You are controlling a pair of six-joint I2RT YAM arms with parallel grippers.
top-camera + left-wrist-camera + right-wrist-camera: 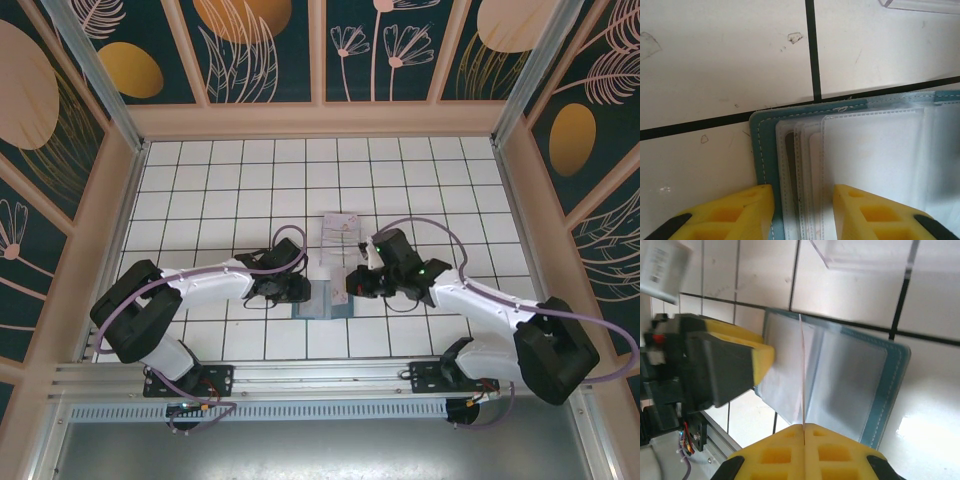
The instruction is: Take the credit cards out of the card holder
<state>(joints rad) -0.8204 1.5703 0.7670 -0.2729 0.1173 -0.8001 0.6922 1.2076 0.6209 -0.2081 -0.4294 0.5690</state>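
Yellow pads tip the left hand [800,196], whose jaws stand partly apart and grip nothing. They straddle the stitched pocket edges at the left side of the card holder [762,150]. We judge they are bracing it rather than grasping it, though we cannot tell for certain that they touch.

The card holder, teal-blue outside and grey-blue within, lies spread open on the white tiled tabletop [220,180]. It sits between the two hands, just on the near side of a clear plastic tray [340,230]. Under the left hand its clear pockets [870,150] overlap in a stack. A dark strip [789,160] behind one of them may be the black card, but it is too narrow for us to be sure.

Further right, a thin pale card hangs edge-on from the right hand, above the card holder. The right hand [804,429] is closed flat on its edge.

Our reading is that the task is under way. The card holder is open and braced, and one pinch is made. As far as we can judge, one card is drawn out and yet to be set down.
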